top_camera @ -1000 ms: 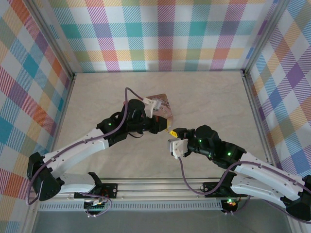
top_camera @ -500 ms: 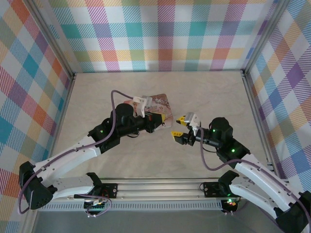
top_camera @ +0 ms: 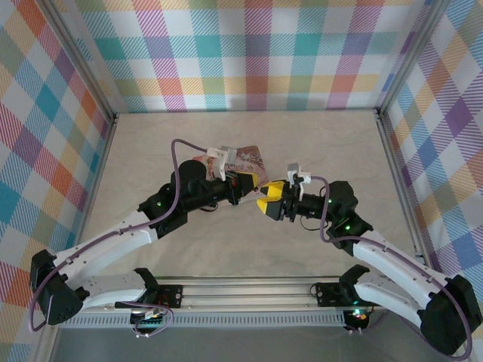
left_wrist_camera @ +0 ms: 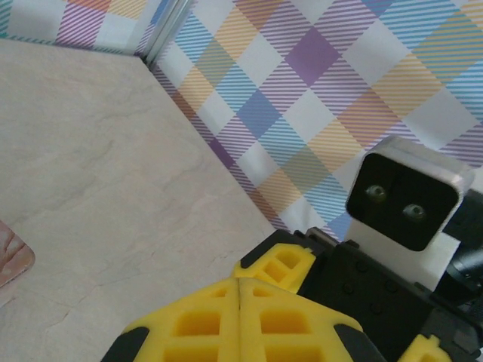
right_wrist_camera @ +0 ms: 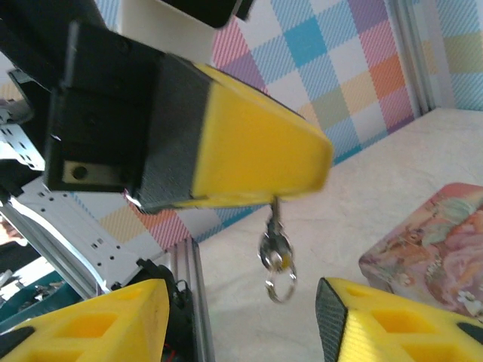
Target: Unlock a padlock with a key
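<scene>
Above the bench point(top_camera: 324, 143), just off the near edge of the pink tin point(right_wrist_camera: 430, 253), my two sets of fingers meet tip to tip. My left fingers point(right_wrist_camera: 256, 162) are pressed shut. From their tip hangs a small silvery piece with a ring at its lower end, which I take to be the key point(right_wrist_camera: 275, 253) on its ring. It dangles free in the air and touches nothing else. My right fingers point(right_wrist_camera: 90, 324) stand partly apart, one to each side of that dangling piece and a little below it, holding nothing. As I judge it, the step in hand is passing the key from left to right, or getting a firmer hold on it, so that it can go to the padlock afterwards. To do that well I should bring the right fingers up squarely until the flat head of the key, not the loose ring, sits between them. A pinch on the ring alone would let the key swing and twist. The piece hangs by a thin pinch and may sway, so I would close slowly, and only once it hangs quiet and centred between the right fingers. The left should let go only when the right has plainly closed on metal, and then gently, without dragging. The tin is close on one side, so I would do all this up in the air, clear of its lid.
</scene>
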`<move>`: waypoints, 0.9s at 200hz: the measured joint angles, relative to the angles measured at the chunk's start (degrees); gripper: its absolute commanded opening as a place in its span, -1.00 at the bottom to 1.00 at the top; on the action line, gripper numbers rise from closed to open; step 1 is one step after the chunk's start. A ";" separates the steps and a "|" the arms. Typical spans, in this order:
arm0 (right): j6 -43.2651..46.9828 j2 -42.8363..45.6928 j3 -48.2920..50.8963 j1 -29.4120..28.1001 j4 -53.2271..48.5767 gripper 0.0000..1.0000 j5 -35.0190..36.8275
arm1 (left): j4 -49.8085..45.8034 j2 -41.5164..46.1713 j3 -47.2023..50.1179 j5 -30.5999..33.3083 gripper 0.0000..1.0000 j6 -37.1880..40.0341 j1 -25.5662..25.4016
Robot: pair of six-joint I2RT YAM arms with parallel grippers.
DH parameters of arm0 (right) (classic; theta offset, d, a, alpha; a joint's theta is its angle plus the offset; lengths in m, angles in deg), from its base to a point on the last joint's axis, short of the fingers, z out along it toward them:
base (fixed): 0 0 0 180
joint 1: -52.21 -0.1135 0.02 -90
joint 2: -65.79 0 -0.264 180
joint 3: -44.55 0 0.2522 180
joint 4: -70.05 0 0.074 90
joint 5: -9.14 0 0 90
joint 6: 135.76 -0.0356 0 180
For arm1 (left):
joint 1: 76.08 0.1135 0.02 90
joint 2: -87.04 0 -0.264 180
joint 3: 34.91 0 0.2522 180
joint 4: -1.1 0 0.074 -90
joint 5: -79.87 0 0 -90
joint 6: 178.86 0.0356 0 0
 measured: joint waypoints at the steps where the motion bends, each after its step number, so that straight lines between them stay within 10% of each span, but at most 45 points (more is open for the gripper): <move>1: -0.07 -0.04 0.00 0.00 0.07 0.05 -0.02 | 0.00 -0.02 0.00 -0.02 -1.00 0.00 0.00; 180: -4.70 -3.32 -0.02 0.11 2.99 -0.32 -0.11 | 0.79 -1.07 -0.04 -1.07 -1.00 0.00 0.00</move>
